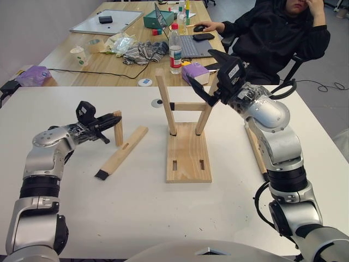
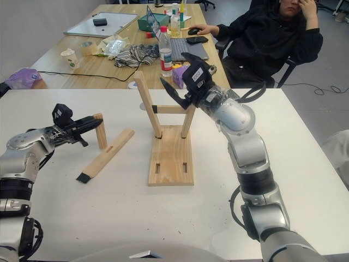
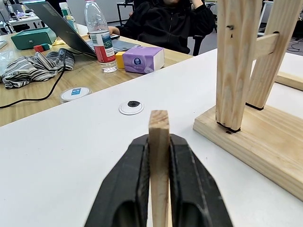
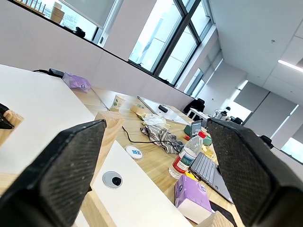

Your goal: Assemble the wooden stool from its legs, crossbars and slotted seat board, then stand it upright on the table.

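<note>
The slotted seat board (image 1: 188, 155) lies flat at the table's middle. Two legs (image 1: 166, 103) stand in its far slots, joined by a crossbar (image 1: 187, 106). My right gripper (image 1: 211, 76) is open above the top of the right-hand leg (image 1: 203, 120), its wide fingers (image 4: 71, 175) apart and holding nothing. Left of the board, my left gripper (image 1: 112, 123) is shut on a short wooden crossbar (image 3: 159, 137) that stands upright on the table. A loose leg (image 1: 123, 151) with a black foot lies between that piece and the board. Another leg (image 1: 255, 147) lies on the right, partly behind my right arm.
A round grommet (image 1: 157, 102) sits in the table behind the legs. The desk beyond holds a water bottle (image 1: 175, 52), a tissue box (image 1: 195, 72), a laptop and a striped cloth; a person sits there. The near table area is bare.
</note>
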Motion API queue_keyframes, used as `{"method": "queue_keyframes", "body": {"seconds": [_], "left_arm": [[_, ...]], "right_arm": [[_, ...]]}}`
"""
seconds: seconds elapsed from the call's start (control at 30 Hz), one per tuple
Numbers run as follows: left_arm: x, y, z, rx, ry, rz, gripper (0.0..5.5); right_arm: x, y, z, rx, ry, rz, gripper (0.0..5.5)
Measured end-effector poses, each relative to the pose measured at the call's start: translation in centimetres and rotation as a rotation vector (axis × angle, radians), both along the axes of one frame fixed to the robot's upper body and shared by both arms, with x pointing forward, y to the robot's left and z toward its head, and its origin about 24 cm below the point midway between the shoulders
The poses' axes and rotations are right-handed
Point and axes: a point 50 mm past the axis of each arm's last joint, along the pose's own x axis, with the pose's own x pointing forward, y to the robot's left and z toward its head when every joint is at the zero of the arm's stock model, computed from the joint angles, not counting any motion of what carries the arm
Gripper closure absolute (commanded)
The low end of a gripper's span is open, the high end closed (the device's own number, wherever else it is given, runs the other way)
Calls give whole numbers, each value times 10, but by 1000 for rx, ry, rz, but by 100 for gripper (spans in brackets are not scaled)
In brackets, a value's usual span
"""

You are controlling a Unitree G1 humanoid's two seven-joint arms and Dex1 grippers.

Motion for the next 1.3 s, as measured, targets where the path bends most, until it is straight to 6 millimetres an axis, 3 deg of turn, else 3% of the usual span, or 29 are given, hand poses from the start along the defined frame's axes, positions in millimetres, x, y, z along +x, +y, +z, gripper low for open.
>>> {"method": "queue_keyframes", "body": {"seconds": [0.5, 0.8, 1.3], "left_arm": [[-6, -3, 3, -48, 50, 32, 514], [0, -9, -7, -160, 41, 101, 514], [4, -16, -3, -252, 34, 117, 514]], "right_arm": [[0, 0, 0, -7, 2, 3, 158], [1, 0, -2, -18, 12, 17, 158], [1, 2, -3, -30, 4, 29, 158]]}}
